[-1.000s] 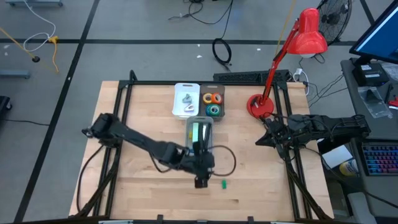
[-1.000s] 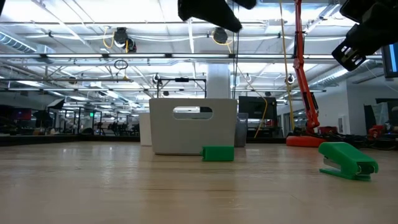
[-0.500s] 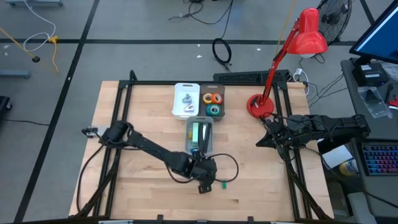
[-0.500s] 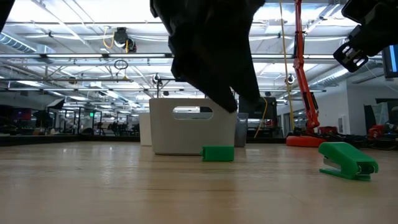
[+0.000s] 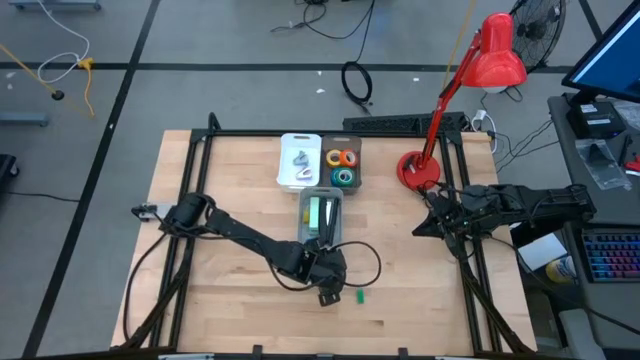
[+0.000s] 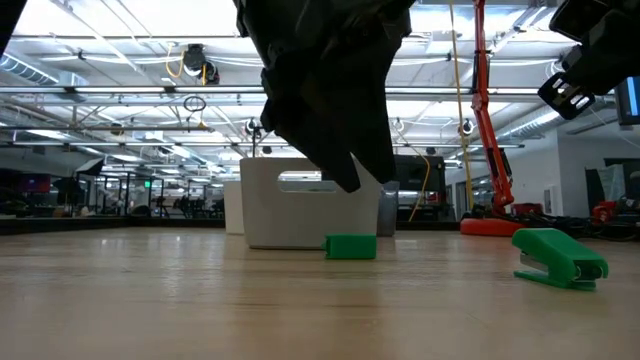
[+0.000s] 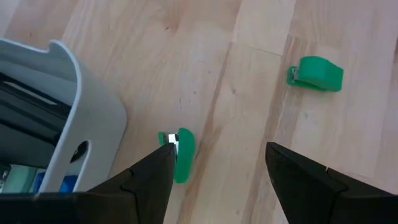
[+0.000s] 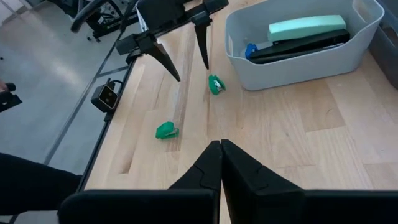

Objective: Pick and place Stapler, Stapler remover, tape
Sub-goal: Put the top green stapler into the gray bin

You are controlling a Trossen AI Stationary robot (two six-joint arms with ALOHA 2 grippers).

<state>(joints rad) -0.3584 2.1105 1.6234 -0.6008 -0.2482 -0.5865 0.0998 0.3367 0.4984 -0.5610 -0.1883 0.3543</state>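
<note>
My left gripper [image 7: 219, 148] is open and hangs above a small green piece with a pale metal part [image 7: 180, 154]. That piece lies on the table just in front of the grey bin [image 7: 74, 118]. In the low view the fingers [image 6: 345, 180] stand clear above the piece [image 6: 350, 246]. A small green stapler [image 5: 358, 295] lies nearer the near edge and also shows in the left wrist view [image 7: 316, 73]. Tape rolls [image 5: 342, 167] sit in a dark bin at the far side. My right gripper [image 8: 220, 144] is shut and empty at the table's right side [image 5: 432, 222].
The grey bin [image 5: 320, 215] holds a pale green stapler and a dark one [image 8: 308, 31]. A white bin [image 5: 300, 160] with metal pieces stands beside the tape bin. A red desk lamp [image 5: 420, 168] stands at the far right. Bare wood lies left and right of the bins.
My left gripper has come down over the green piece in front of the grey bin, with its arm stretching lower across the table. Its fingers have stayed open. Neither green thing has moved.
</note>
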